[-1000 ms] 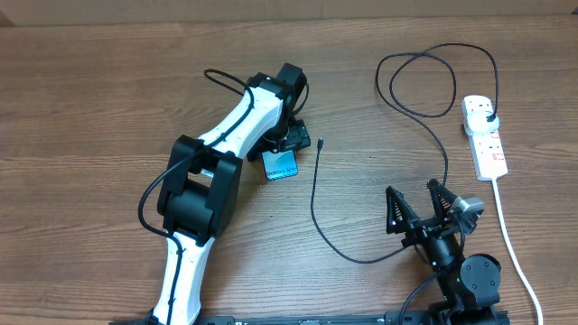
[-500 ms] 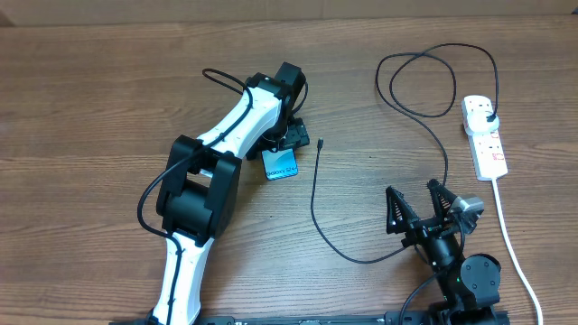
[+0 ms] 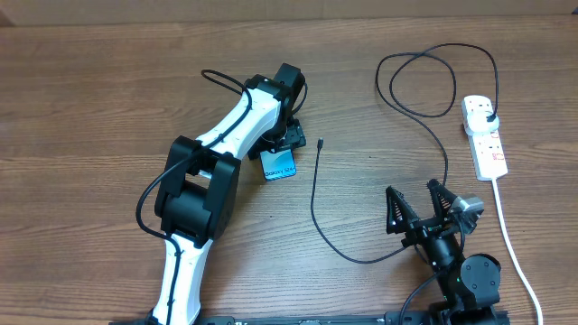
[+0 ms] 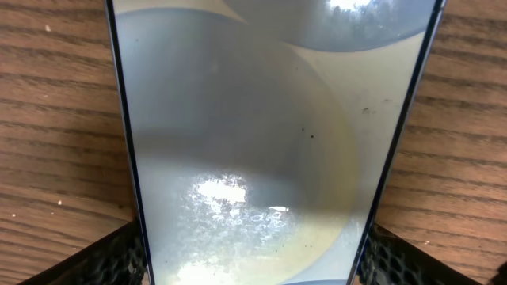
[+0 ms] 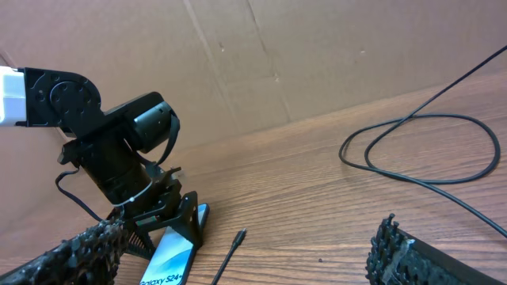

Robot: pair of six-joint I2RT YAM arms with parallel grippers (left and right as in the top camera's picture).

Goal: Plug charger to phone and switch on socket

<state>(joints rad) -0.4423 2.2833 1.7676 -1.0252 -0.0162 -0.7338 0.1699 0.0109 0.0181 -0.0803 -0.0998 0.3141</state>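
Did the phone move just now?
No. The phone sits in the same spot, the same gap left of the charger tip.

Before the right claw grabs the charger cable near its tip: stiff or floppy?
Likely floppy: the charger cable lies in loose curves and a loop. Its thin free tip will probably droop and swing. The end plugged into the socket may tug back.
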